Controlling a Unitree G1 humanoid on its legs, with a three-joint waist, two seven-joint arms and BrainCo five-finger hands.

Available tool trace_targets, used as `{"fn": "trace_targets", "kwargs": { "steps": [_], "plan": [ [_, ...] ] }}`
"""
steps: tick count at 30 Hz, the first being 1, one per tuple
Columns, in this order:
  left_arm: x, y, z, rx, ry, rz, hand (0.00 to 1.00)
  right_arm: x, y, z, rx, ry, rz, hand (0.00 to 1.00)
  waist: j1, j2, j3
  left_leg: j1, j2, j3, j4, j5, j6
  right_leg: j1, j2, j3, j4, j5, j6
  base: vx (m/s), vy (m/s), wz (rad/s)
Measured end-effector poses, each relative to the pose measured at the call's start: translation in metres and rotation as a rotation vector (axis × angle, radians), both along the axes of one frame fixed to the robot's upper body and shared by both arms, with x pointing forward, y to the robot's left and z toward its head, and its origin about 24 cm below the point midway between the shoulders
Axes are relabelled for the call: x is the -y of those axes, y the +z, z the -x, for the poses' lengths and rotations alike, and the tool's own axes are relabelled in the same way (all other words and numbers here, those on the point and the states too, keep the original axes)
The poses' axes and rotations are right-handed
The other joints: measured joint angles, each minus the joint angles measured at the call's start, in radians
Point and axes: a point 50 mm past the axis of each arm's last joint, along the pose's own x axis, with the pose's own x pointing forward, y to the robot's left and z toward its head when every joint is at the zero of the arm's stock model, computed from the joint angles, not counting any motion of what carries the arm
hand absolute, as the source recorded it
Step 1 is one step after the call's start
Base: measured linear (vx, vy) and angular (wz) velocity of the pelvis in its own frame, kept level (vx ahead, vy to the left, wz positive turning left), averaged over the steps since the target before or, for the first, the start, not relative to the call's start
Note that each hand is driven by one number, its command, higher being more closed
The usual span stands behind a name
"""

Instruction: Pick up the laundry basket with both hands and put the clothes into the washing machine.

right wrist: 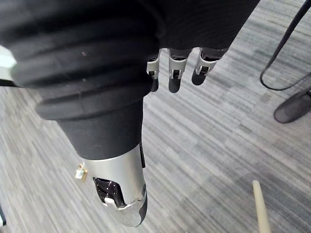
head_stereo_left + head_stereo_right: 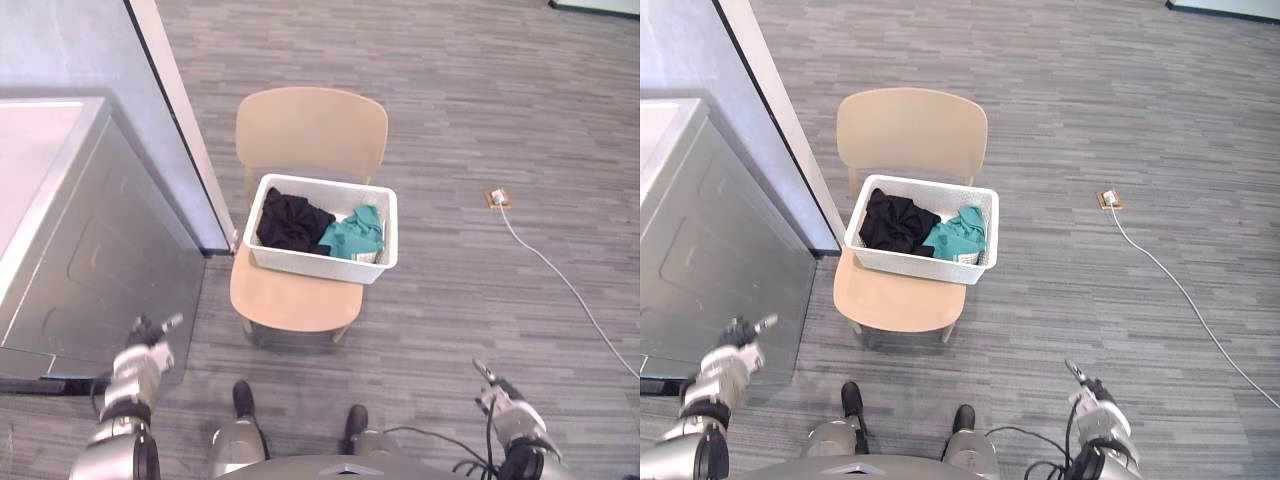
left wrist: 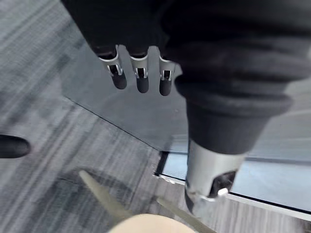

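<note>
Head view: the left hand hangs low beside the grey metal washer. The right hand hangs low opposite. Both are well apart from the white plastic basket, which sits on a smooth beige chair holding crumpled black cloth and teal cloth.
Left wrist view: fingers straight, relaxed, holding nothing.
Right wrist view: fingers likewise loose, over striped grey floor.

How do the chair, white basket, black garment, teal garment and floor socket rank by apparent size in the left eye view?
1. chair
2. white basket
3. black garment, then teal garment: both bunched, the black one larger
4. floor socket, smallest, though it lies farther off
</note>
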Motion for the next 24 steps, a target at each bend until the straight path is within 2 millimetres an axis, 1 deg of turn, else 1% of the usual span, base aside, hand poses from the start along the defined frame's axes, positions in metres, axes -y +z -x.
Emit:
{"fn": "trace_targets", "kwargs": {
  "steps": [1,2,3,4,7,8,9,10,11,12,14,18,24],
  "plan": [
    [0.009,-0.014,0.021,-0.057,0.022,0.035,0.0,-0.007,-0.007,0.01,-0.068,0.017,0.013,0.0,0.0,-0.001,-0.02,0.0,-0.002,0.0,0.0,-0.003,-0.001,0.001,-0.001,0.0,-0.008,0.001,0.001,0.0,0.0,0.0],
    [0.014,-0.021,0.032,-0.09,0.029,0.054,0.0,-0.011,-0.011,0.014,-0.095,0.027,0.014,0.0,0.0,-0.001,-0.027,0.001,-0.002,0.001,0.0,-0.004,-0.001,0.003,-0.001,0.001,-0.012,0.001,0.002,0.04,0.014,-0.02],
    [0.024,-0.032,0.051,-0.146,0.043,0.086,0.0,-0.02,-0.019,0.024,-0.145,0.044,0.008,0.0,0.0,-0.002,-0.031,0.008,-0.003,0.003,0.0,-0.01,-0.003,0.013,0.0,0.006,-0.022,0.002,0.003,0.02,0.011,-0.1],
    [0.035,-0.042,0.072,-0.209,0.054,0.117,0.0,-0.032,-0.025,0.027,-0.169,0.06,-0.007,0.0,-0.001,-0.001,-0.033,0.022,-0.003,0.011,-0.004,-0.016,-0.006,0.022,0.0,0.015,-0.031,0.002,0.004,0.01,0.013,-0.16],
    [0.064,-0.059,0.116,-0.326,0.102,0.203,0.0,-0.065,-0.042,0.045,-0.247,0.067,-0.057,0.0,-0.002,-0.001,-0.066,0.032,-0.004,0.027,-0.006,-0.028,-0.01,0.033,0.0,0.022,-0.051,0.0,0.003,0.02,0.008,-0.13],
    [0.063,-0.061,0.127,-0.342,0.154,0.212,0.0,-0.086,-0.052,0.059,-0.305,0.079,-0.087,0.0,0.0,0.0,-0.078,0.034,-0.004,0.026,-0.006,-0.03,-0.012,0.038,0.001,0.02,-0.055,-0.001,0.003,0.04,0.0,-0.01],
    [0.063,-0.062,0.131,-0.351,0.163,0.211,0.0,-0.094,-0.054,0.064,-0.32,0.078,-0.104,0.0,0.0,0.0,-0.082,0.034,-0.004,0.027,-0.006,-0.031,-0.012,0.038,0.001,0.021,-0.056,0.0,0.002,0.04,0.0,0.0],
    [0.065,-0.063,0.137,-0.355,0.196,0.219,0.0,-0.107,-0.059,0.073,-0.338,0.075,-0.139,0.0,-0.003,-0.001,-0.088,0.035,-0.004,0.028,-0.006,-0.032,-0.012,0.04,0.0,0.022,-0.059,0.001,0.002,0.0,0.0,0.0],
    [0.065,-0.063,0.138,-0.354,0.205,0.22,0.0,-0.112,-0.061,0.077,-0.345,0.07,-0.156,0.0,-0.004,-0.001,-0.088,0.038,-0.004,0.028,-0.006,-0.033,-0.012,0.044,0.0,0.022,-0.062,0.004,0.004,0.04,0.001,-0.03],
    [0.068,-0.063,0.14,-0.354,0.209,0.223,0.0,-0.114,-0.062,0.085,-0.352,0.052,-0.164,0.0,-0.004,-0.003,-0.087,0.048,-0.005,0.031,-0.006,-0.036,-0.012,0.056,-0.002,0.023,-0.07,0.007,0.004,0.03,0.002,-0.04],
    [0.067,-0.063,0.142,-0.356,0.209,0.218,0.0,-0.116,-0.063,0.092,-0.359,0.029,-0.169,0.0,-0.005,-0.01,-0.089,0.066,-0.007,0.036,-0.007,-0.041,-0.013,0.074,-0.003,0.026,-0.077,0.01,0.008,0.02,0.007,-0.08],
    [0.065,-0.062,0.14,-0.341,0.201,0.205,0.0,-0.119,-0.063,0.091,-0.351,0.04,-0.174,0.0,-0.011,-0.019,-0.095,0.068,-0.008,0.038,-0.007,-0.043,-0.014,0.076,-0.002,0.027,-0.082,0.006,0.008,0.0,0.002,-0.01],
    [0.063,-0.061,0.134,-0.343,0.136,0.164,0.0,-0.123,-0.063,0.082,-0.333,0.092,-0.173,0.0,-0.012,-0.024,-0.098,0.068,-0.009,0.045,-0.007,-0.05,-0.017,0.076,-0.001,0.034,-0.091,0.008,0.009,0.01,0.0,-0.02]
  ]
}}
